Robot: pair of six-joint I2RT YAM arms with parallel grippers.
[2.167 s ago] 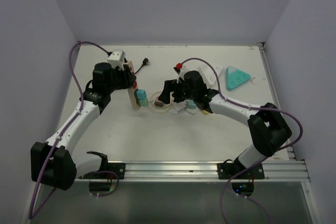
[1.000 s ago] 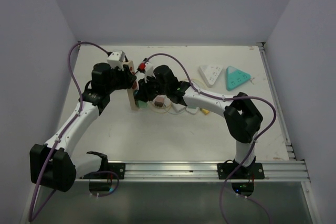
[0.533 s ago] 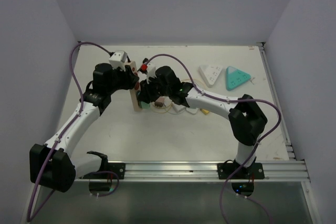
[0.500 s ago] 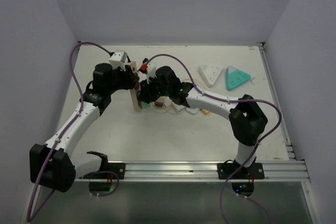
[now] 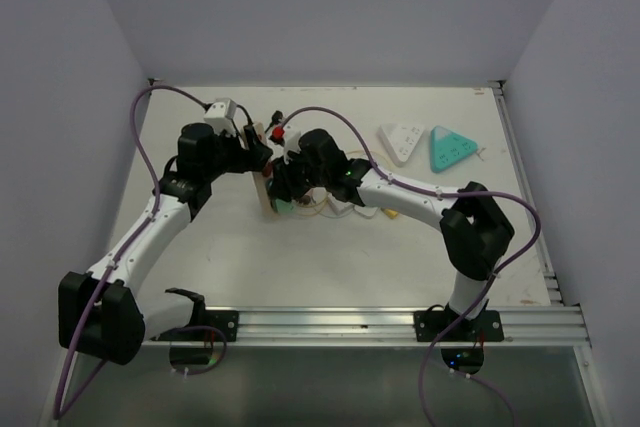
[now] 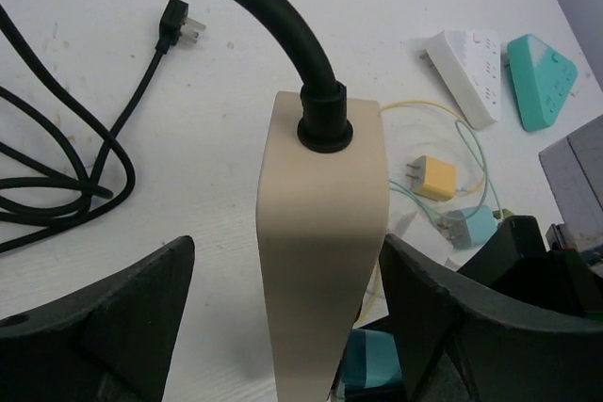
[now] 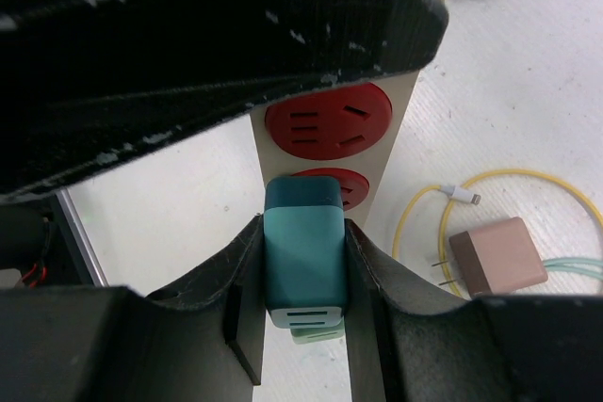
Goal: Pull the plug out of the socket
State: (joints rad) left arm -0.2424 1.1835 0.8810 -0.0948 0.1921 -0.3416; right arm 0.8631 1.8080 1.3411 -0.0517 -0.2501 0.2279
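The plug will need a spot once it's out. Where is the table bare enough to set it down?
Bare: the near table from the rail up to the power strip, and the far edge behind the white socket block and teal triangle. Crowded: around the power strip and teal plug, among loose chargers and black cable.

The plug (image 7: pixel 303 256) is a small blue-green block with round corners, and it is squeezed between the two black fingers of the right gripper (image 7: pixel 303 233). Its far end sits on the lower of two red round holes in the socket strip (image 6: pixel 323 251), hiding part of that hole. The socket strip is long and cream-colored, is held up above the table, and has a thick black cord coming out of one end.
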